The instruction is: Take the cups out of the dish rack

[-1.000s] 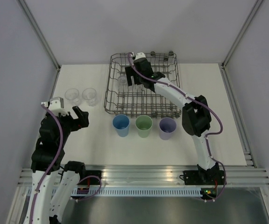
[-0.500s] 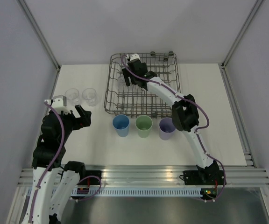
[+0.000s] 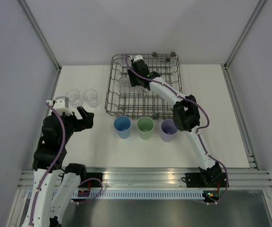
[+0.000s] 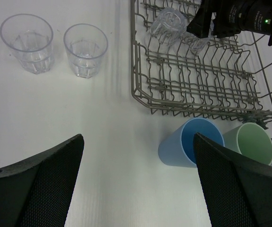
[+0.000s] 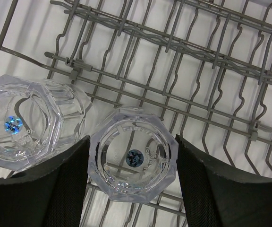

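Observation:
The grey wire dish rack stands at the back of the table. My right gripper reaches down into its far left part, and its fingers press both sides of an upside-down clear glass. A second upside-down clear glass sits just left of it. Two clear glasses stand upright on the table left of the rack. In front of the rack stand a blue cup, a green cup and a lilac cup. My left gripper hangs open and holds nothing, left of the blue cup.
The rack's tines stand in rows close around the two glasses. The right arm stretches across the rack. The table's left wall frame runs just beyond the two upright glasses.
The right gripper has shifted left inside the rack and lowered, and its fingers have closed in on the clear glass. The left arm has barely moved.

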`<state>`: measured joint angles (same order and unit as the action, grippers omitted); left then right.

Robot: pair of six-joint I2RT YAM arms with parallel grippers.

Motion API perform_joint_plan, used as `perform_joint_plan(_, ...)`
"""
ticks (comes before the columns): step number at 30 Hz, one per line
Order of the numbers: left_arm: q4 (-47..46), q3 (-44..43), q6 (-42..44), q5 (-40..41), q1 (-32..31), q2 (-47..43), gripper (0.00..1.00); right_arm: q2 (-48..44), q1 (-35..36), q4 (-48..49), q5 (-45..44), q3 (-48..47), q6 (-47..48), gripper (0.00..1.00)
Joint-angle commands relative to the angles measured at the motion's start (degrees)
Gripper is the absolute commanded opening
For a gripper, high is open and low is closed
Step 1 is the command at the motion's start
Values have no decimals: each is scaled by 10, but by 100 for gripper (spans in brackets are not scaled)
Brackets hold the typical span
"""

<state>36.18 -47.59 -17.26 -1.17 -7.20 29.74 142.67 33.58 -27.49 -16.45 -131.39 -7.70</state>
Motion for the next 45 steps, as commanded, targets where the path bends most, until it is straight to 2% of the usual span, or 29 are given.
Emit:
perform_joint_plan(1,-26,1,7,-15,-1,3,100,-14,-4,-7,-14,-22,8,53)
perform_joint_plan(3,-26,2,7,-14,-1,2,100,-28,-3,-5,-16,-12,8,49)
perform_joint_plan(14,-32,1,1,-33,-1,3,100,-129,3,1,-28,39,14,47)
perform_joint_plan(19,-42,-14,-18,-84,-1,18,100,-194,3,-9,-15,68,2,46)
perform_joint_plan(26,-99,-64,-79,-210,-1,59,100,-352,3,49,47,238,-41,40)
perform_joint_plan(29,-174,-55,-138,-299,-1,80,100,-425,3,81,99,306,-61,39)
perform_joint_plan(30,-202,-50,-180,-343,-1,87,100,-461,3,103,118,326,-75,39)
perform_joint_plan(32,-283,-30,-229,-382,-3,100,100,-496,3,128,156,384,-88,37)
perform_joint_plan(36,-362,-9,-340,-379,-13,105,100,-588,3,203,227,469,-127,36)
perform_joint_plan(41,-544,49,-477,-380,-37,110,100,-670,3,314,323,574,-208,34)
perform_joint_plan(42,-550,54,-507,-362,-44,112,100,-692,4,346,344,584,-218,34)
perform_joint_plan(45,-570,67,-524,-320,-82,116,100,-720,3,399,382,618,-257,33)
